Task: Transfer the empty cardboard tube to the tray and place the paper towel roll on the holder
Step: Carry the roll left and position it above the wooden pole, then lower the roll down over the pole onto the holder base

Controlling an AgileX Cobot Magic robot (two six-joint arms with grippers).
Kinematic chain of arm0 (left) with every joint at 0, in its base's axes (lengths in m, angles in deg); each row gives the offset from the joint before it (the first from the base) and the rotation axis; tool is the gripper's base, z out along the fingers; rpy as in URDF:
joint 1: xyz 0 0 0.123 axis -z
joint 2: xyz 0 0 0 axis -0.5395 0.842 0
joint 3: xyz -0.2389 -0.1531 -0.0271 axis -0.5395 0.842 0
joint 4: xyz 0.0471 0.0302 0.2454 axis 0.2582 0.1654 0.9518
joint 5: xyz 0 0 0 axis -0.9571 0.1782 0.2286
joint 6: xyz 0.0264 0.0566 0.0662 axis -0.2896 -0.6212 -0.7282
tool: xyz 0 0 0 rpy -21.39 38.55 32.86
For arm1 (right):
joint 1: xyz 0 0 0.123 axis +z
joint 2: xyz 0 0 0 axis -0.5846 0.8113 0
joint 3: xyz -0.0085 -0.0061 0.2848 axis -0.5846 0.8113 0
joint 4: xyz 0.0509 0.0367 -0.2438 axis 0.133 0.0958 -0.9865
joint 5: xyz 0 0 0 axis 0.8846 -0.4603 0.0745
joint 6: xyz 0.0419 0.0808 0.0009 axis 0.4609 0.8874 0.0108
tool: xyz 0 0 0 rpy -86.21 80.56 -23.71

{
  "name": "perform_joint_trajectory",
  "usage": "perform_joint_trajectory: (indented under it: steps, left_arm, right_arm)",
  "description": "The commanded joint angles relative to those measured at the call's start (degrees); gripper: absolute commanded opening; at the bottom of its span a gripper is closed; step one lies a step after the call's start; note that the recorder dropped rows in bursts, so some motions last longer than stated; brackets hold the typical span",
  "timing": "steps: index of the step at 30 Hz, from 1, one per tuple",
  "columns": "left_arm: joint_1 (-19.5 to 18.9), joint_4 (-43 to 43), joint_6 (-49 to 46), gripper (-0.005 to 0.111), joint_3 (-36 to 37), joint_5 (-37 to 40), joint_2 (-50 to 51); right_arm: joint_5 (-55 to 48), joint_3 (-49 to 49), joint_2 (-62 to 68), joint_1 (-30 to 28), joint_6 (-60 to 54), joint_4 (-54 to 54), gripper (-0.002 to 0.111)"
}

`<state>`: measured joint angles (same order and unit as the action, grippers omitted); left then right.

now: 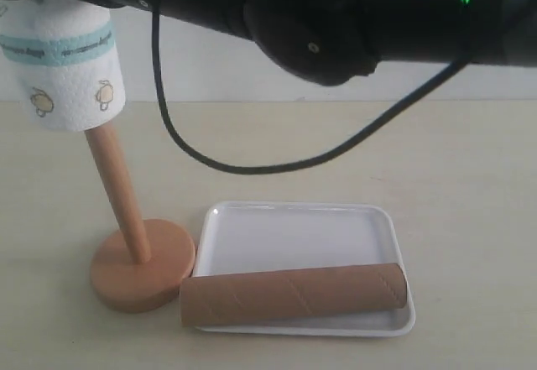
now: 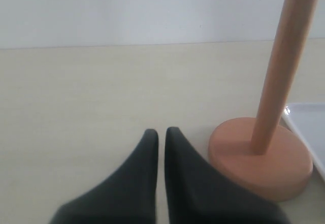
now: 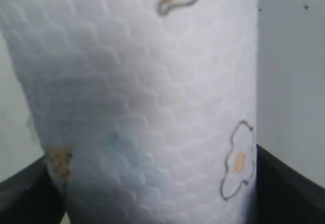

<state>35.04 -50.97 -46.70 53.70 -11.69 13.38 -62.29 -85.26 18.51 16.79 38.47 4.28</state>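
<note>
The paper towel roll hangs at the top left, slightly tilted, with its lower end over the top of the holder's rod. The rod's tip is hidden inside it. My right gripper holds the paper towel roll, and a dark finger shows on each side of it. The holder's round base stands left of the tray. The empty cardboard tube lies along the tray's front edge. My left gripper is shut and empty, well above the table beside the holder base.
The right arm's black body spans the top of the exterior view. A black cable droops from it over the table behind the tray. A corner of the tray shows past the holder in the left wrist view.
</note>
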Motion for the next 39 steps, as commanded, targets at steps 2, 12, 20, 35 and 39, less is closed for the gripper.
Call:
perform_joint_trajectory:
  steps: [2, 12, 20, 35, 39]
  left_arm:
    - [-0.11, -0.28, -0.1, 0.004, 0.21, -0.38, -0.14]
    - [-0.11, -0.28, -0.1, 0.004, 0.21, -0.38, -0.14]
    - [-0.11, -0.28, -0.1, 0.004, 0.21, -0.51, -0.14]
    - [-0.11, -0.28, -0.1, 0.004, 0.21, -0.39, -0.14]
    - [-0.11, -0.28, -0.1, 0.004, 0.21, -0.39, -0.14]
  right_arm:
    - [10.71, 6.78, -0.7, -0.59, -15.73, 18.84, 0.0]
    - [11.6, 10.63, 0.47, -0.59, -18.3, 17.14, 0.0]
    - [15.56, 10.63, 7.46, -0.59, -17.09, 16.28, 0.0]
    - [17.78, 10.63, 14.72, 0.65, -13.47, 9.62, 0.0]
    - [18.54, 10.63, 16.17, 1.37, -13.91, 8.31, 0.0]
